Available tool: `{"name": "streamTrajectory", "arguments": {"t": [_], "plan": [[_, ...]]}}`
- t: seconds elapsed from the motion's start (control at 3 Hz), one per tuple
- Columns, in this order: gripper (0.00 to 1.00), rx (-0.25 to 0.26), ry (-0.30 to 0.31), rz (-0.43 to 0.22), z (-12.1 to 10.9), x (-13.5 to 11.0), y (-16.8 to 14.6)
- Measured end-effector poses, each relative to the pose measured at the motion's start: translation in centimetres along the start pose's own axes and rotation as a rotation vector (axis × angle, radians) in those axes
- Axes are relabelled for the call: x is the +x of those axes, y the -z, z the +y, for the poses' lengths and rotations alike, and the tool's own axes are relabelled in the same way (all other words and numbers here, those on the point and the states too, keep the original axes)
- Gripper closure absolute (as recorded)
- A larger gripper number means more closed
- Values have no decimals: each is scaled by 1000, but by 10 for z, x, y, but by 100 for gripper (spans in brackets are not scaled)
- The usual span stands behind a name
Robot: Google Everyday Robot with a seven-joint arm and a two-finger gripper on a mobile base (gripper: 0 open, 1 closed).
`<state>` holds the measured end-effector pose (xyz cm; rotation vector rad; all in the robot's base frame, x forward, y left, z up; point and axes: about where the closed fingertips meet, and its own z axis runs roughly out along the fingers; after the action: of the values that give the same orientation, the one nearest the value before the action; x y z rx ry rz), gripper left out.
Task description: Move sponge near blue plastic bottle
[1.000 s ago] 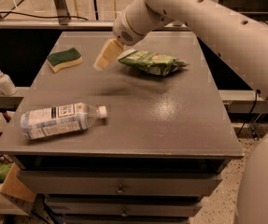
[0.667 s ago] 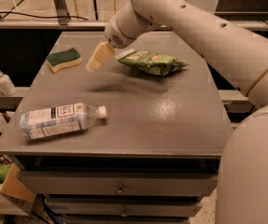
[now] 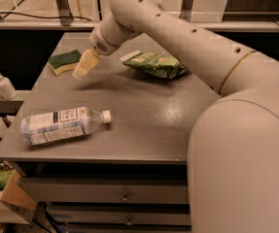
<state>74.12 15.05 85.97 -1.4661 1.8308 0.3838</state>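
Observation:
The sponge (image 3: 63, 61), dark green on top with pale yellow foam below, lies flat at the far left of the grey table (image 3: 144, 110). The blue plastic bottle (image 3: 63, 125), clear with a white cap and a white-and-black label, lies on its side near the table's front left edge. My gripper (image 3: 84, 65) hangs just right of the sponge, a little above the table, with its pale fingers pointing down and to the left. It holds nothing that I can see.
A crinkly green snack bag (image 3: 154, 64) lies at the back middle of the table. A small white pump dispenser (image 3: 3, 84) stands on a ledge left of the table. My arm spans the right side of the view. Cardboard and clutter sit on the floor at lower left.
The gripper has moved left and slightly down, from beside the snack bag to right next to the sponge. The sponge, bottle and bag have not moved.

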Motion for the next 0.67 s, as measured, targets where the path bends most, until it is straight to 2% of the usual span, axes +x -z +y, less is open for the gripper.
{"name": "streamTrajectory", "arguments": {"t": [0.67], "plan": [[0, -33, -34, -2, 0, -20, -52]]}}
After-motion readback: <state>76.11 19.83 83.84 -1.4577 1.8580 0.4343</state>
